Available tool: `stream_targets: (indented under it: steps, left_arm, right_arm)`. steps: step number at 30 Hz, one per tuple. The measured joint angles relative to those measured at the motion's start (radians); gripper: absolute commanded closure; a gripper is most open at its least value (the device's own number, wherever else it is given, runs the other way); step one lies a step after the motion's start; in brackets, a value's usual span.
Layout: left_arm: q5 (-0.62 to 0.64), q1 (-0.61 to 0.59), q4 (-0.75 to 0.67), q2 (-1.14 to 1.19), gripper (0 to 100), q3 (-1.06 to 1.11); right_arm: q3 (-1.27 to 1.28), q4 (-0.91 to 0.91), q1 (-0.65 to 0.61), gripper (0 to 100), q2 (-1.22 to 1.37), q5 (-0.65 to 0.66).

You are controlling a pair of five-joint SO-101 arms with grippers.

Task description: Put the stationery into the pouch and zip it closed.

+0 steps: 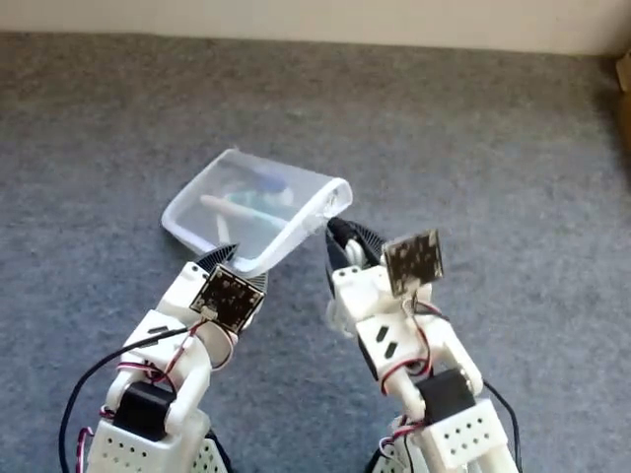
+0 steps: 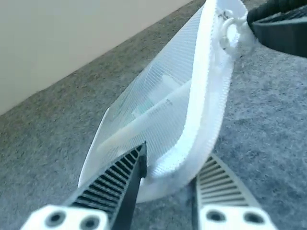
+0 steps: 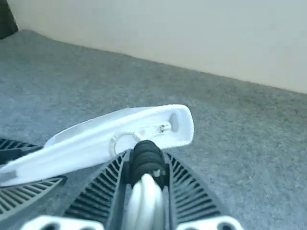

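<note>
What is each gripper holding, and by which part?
Left gripper clamps the pouch by one end of its zipper edge; right gripper pinches the zip pull.

Carpet (image 1: 473, 128) open beyond and either side, pouch (image 1: 251, 212) (tilted, pinched at both ends) blocking the middle

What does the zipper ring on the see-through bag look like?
Above the grey carpet, a see-through pouch is held up. Follow its white zip edge to the end by the right gripper. The small white ring hanging there is the only loop on the pouch.
</note>
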Motion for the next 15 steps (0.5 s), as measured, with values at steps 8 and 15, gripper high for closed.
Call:
stream_targets:
  steps: [8, 15]
  left_arm:
    - [0.0, 0.04, 0.0, 0.002, 84, 0.008]
    - [0.0, 0.054, 0.005, 0.003, 84, 0.112]
  right_arm:
    - [0.212, 0.029, 0.003, 98.8, -0.276, 0.196]
    - [0.224, 0.173, 0.072, 98.8, -0.267, 0.215]
